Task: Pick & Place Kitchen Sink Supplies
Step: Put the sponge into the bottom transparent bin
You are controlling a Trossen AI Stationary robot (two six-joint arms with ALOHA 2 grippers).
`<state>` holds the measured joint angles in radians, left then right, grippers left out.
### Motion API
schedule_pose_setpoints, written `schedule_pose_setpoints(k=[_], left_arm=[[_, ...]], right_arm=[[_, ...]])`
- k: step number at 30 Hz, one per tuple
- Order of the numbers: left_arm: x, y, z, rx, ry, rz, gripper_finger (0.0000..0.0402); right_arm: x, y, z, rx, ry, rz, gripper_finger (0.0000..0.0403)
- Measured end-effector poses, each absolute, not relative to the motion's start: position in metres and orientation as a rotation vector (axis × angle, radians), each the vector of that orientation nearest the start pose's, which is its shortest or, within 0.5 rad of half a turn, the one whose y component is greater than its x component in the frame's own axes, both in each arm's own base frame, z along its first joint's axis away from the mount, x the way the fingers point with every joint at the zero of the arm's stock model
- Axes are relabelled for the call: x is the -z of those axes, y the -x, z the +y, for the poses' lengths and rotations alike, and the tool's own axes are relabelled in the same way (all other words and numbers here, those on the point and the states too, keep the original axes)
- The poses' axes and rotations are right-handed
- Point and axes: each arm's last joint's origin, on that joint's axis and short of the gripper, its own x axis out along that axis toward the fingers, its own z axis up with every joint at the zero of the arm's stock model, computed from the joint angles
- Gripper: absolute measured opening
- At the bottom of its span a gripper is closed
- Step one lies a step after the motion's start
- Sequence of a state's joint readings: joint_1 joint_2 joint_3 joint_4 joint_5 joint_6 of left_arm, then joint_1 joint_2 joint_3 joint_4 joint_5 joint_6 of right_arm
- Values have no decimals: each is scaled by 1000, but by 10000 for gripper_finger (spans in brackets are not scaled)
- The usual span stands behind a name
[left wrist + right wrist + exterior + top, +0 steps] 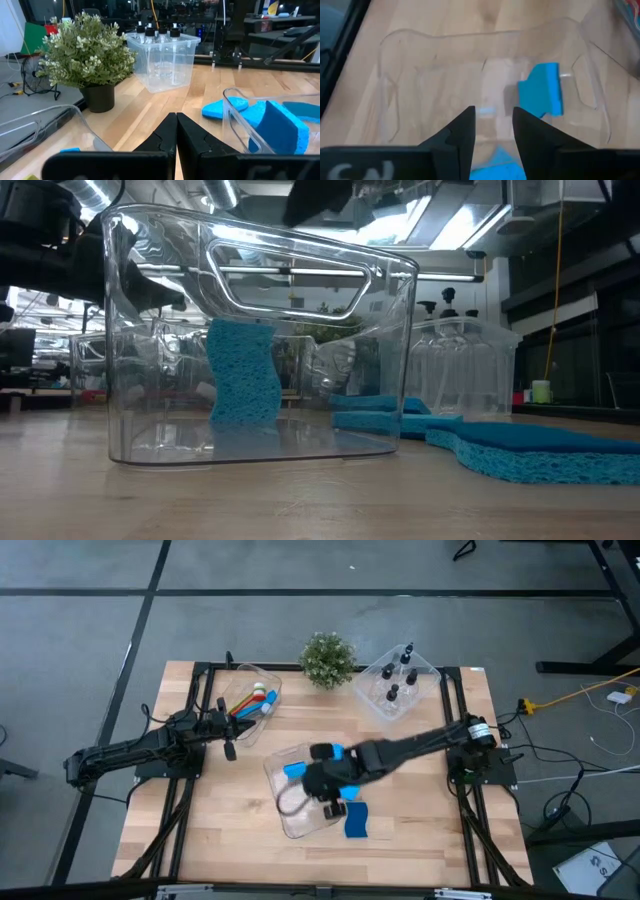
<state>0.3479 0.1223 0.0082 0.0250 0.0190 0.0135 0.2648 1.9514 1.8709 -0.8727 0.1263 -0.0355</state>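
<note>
The right end effector hovers over the clear plastic bin, fingers parted, holding nothing. A bright blue sponge piece stands inside at its eleven o'clock. The left end effector is closed, empty.

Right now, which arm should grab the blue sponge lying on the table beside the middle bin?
The right, likely. The right gripper hovers over the middle bin, open, next to the loose sponge. The left gripper is shut, parked by the brush bin, farther off.
</note>
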Motion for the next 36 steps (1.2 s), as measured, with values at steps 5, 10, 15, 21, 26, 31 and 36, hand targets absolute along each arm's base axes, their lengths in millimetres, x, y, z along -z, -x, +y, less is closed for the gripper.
schedule_pose_setpoints(k=[5, 10, 15, 21, 26, 31, 36], left_arm=[[-159, -98, 35, -328, 3, 92, 2], [-159, -98, 35, -328, 3, 88, 2], [-159, -98, 35, -328, 3, 90, 2], [-159, -98, 35, -328, 3, 90, 2], [-159, -98, 35, -328, 3, 89, 2], [-159, -98, 35, -328, 3, 89, 2], [-159, -98, 35, -328, 3, 90, 2]], right_arm=[[-306, -387, 141, -75, 260, 1021, 129], [-300, -365, 172, -79, 250, 1106, 129], [-298, -339, 207, -31, 241, 1125, 129], [-282, -314, 239, 120, 254, 1054, 129], [-251, -305, 245, 228, 183, 1036, 129], [-225, -302, 247, 244, 133, 1021, 129], [-208, -302, 249, 207, 60, 1019, 137]])
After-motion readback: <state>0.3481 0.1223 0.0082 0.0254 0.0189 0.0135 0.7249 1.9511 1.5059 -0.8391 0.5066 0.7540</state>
